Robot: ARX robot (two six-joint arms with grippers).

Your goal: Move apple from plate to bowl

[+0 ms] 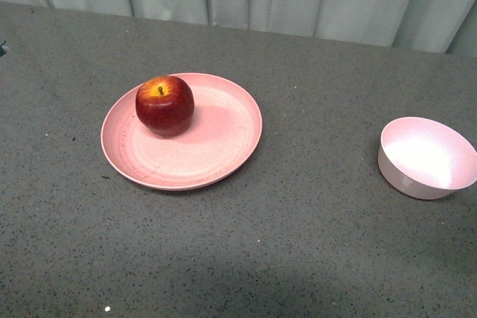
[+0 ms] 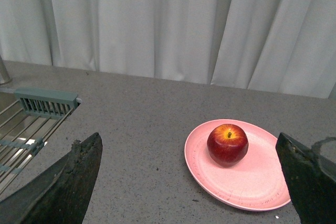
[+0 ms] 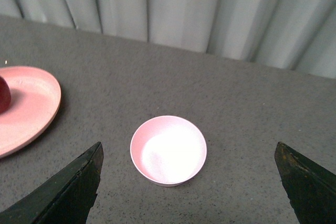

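The left tool [image 2: 188,139] hangs above the worktop [image 1: 298,243] with its jaws spread wide and nothing between them. The right tool [image 3: 188,146] is likewise released and empty, facing the bowl [image 3: 168,153], which lies within the span of its jaws. Neither arm shows in the front view, so both seem well back from the things. The apple [image 1: 165,106] sits upright, stem [image 1: 160,90] up, on the plate [image 1: 216,139], toward its far left part and inside the rim. The bowl stands empty on the worktop, well apart to the right of the plate. The step in hand looks to be the reach for the bowl, and the right tool seems better placed, since its wrist view shows the bowl ahead of it and within its jaws' span. To pick the apple well, bring the left tool down from above, centred over the stem, with the jaws wider than the fruit. Lower it until they pass the widest girth without touching the plate. The skin is glossy and round, so a grip set too high would likely squeeze the apple out; close gently at the middle or just below. Lift straight up before carrying across, high enough to clear the bowl's wall. Let go low inside, as the bowl looks well over half again as wide as the apple.
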